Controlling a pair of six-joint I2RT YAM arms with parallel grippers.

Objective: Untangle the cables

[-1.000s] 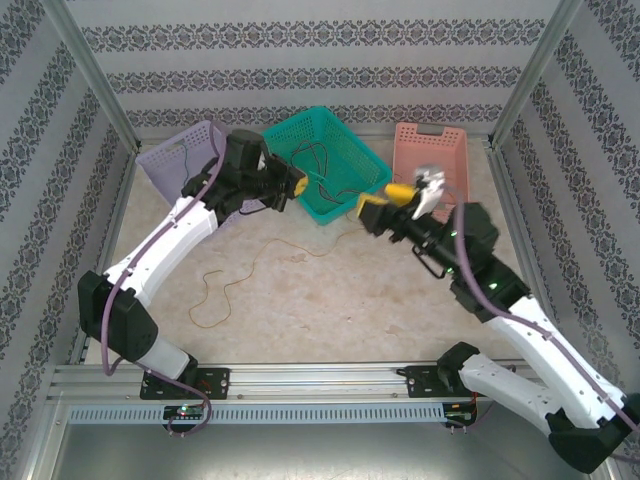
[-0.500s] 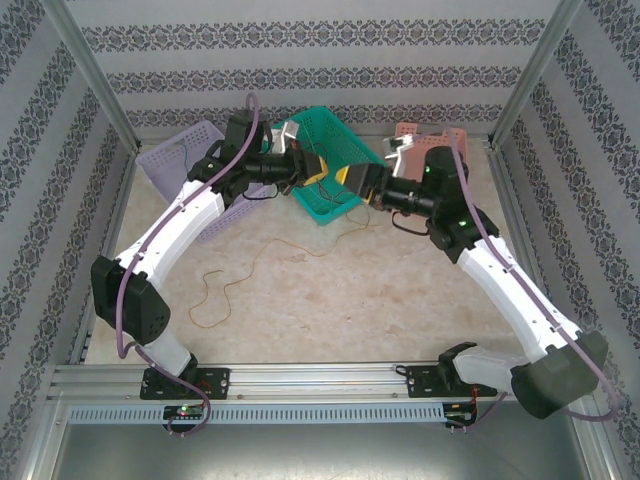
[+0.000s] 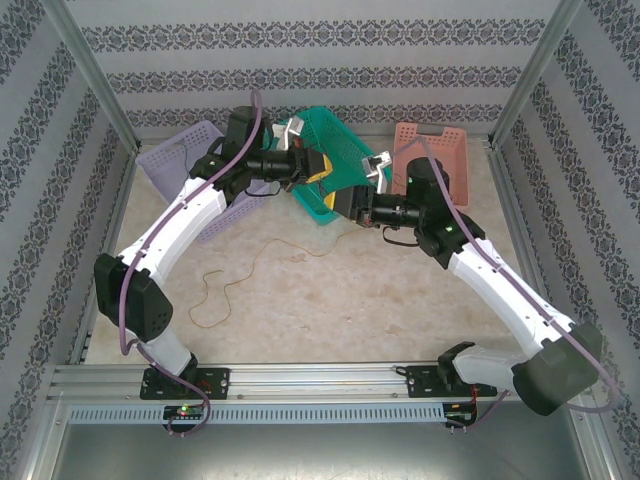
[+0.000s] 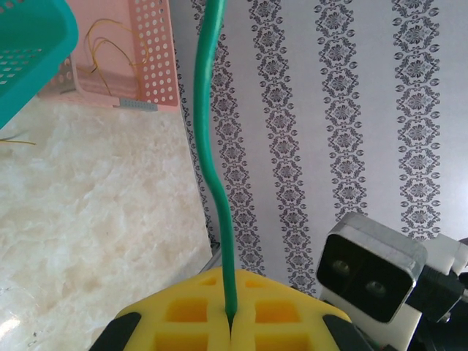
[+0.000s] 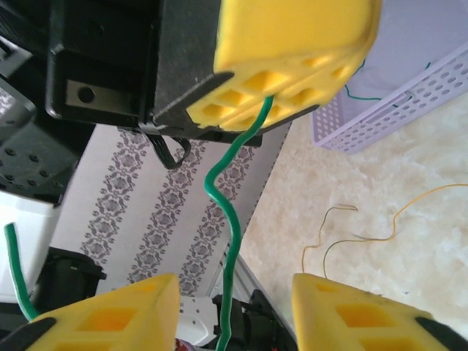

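Patterned wallpaper encloses a pale marbled table (image 3: 380,300), and we take the teal basket (image 3: 345,135) at its far middle as our reference. A purple basket (image 3: 180,155) stands to the left of the teal basket and a pink basket (image 3: 430,140) to its right.

We find the left gripper (image 3: 316,170) raised over the near edge of the teal basket. Its yellow pads (image 4: 183,322) are pressed fully together, with a green cable (image 4: 212,146) pinched in the seam between them. The cable rises free from that seam.

The right gripper (image 3: 340,200) sits just in front of the teal basket's near corner, facing the left gripper at close quarters. In the right wrist view its two yellow fingers (image 5: 102,314) stand apart. The green cable hangs down between them from the left gripper's clamped pads, and we see it touching neither finger. The right gripper grips nothing.

An orange-yellow cable (image 3: 225,290) lies in loose curves on the table, well in front of the teal basket and to its left. Thin yellow cables (image 4: 110,44) lie inside the pink basket.
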